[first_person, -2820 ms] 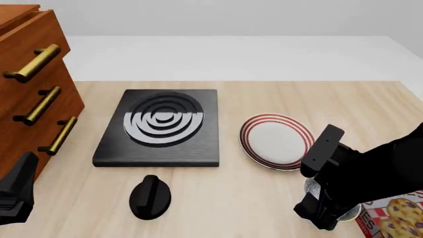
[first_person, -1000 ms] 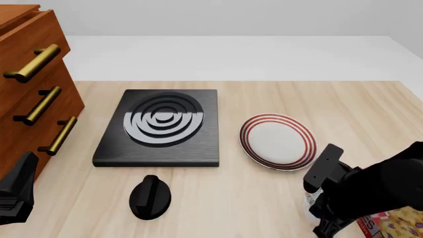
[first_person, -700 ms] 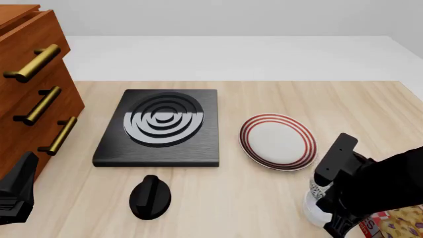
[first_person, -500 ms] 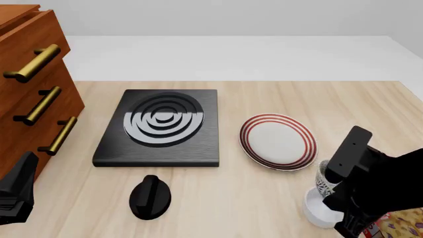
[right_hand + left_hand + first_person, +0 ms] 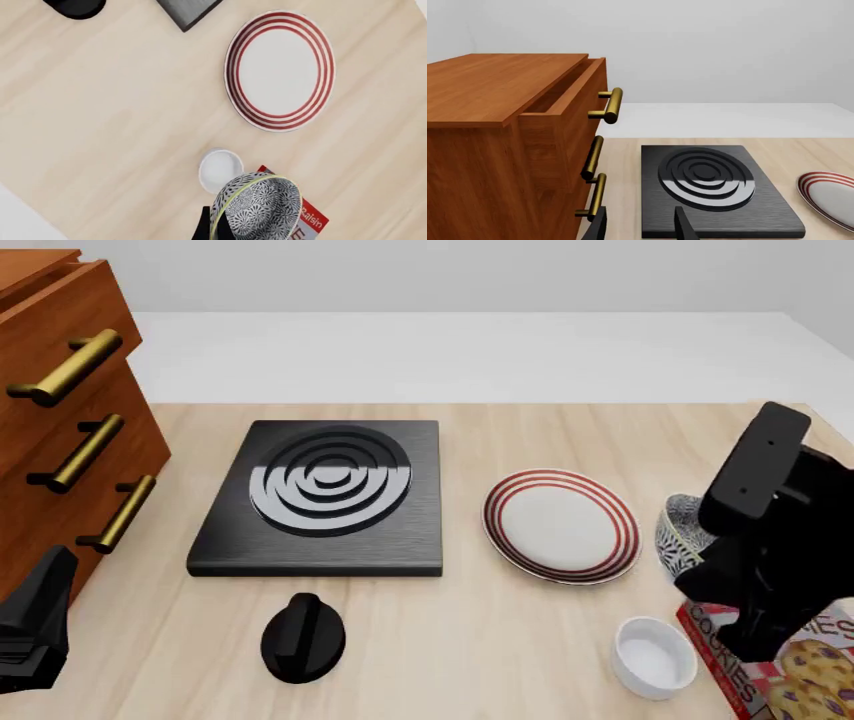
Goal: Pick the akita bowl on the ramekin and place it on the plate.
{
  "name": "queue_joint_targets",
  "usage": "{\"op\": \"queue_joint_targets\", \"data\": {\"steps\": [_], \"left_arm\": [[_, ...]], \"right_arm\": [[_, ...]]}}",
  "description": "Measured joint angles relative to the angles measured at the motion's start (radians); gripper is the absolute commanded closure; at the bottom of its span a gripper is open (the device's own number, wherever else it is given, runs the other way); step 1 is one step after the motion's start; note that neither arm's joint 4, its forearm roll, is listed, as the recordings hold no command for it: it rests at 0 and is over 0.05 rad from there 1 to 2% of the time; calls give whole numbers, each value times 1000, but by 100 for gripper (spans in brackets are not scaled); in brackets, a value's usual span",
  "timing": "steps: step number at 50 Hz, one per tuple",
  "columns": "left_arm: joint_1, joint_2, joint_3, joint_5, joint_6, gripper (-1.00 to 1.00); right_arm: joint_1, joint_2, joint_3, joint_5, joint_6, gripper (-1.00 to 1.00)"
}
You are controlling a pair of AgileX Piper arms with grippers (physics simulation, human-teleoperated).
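Note:
My right gripper [image 5: 215,229] is shut on the rim of the akita bowl [image 5: 679,533], a speckled grey bowl [image 5: 257,209]. The bowl hangs tilted in the air, just right of the plate [image 5: 561,525]. In the right wrist view the red-ringed plate [image 5: 280,70] lies flat and bare. The white ramekin [image 5: 654,655] stands uncovered on the table near the front edge, below the bowl [image 5: 220,170]. At the front left corner my left gripper [image 5: 639,227] is open with nothing between its fingers.
A black stove [image 5: 327,495] lies left of the plate, with a black knob [image 5: 304,637] in front of it. A wooden drawer cabinet [image 5: 60,430] stands at the left. A cookie box [image 5: 787,675] lies right of the ramekin.
The right arm has risen and moved back toward the plate's right side, lifting the akita bowl off the ramekin. The ramekin now stands uncovered. The left arm has not moved.

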Motion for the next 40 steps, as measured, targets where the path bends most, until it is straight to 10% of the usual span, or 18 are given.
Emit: {"op": "queue_joint_targets", "data": {"steps": [40], "left_arm": [[0, 0, 0, 0, 0, -100]], "right_arm": [[-108, 386, -260, -188, -101, 100]]}}
